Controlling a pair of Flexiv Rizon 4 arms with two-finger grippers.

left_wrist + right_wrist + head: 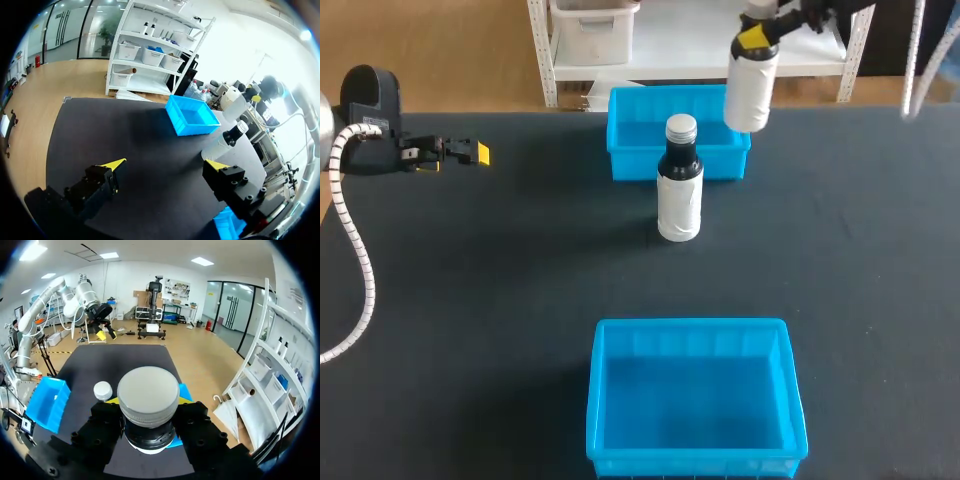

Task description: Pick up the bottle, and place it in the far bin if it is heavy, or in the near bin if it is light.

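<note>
My right gripper [757,38] hangs above the far blue bin [636,160], shut on the neck of a white-labelled bottle [751,88] that dangles over the bin's right part. From the right wrist, that bottle's grey cap [148,390] fills the space between the right gripper's [148,401] fingers. A second bottle [679,182], dark with a white label and silver cap, stands upright on the table just in front of the far bin. The near blue bin [690,326] has nothing in it. My left gripper [465,153] stands open at the table's far left, holding nothing.
In the left wrist view, the open left gripper [165,165] hovers over dark tabletop, with the far bin [192,116] and the standing bottle [226,142] well ahead of it. The black table [500,300] spreads wide between the two bins.
</note>
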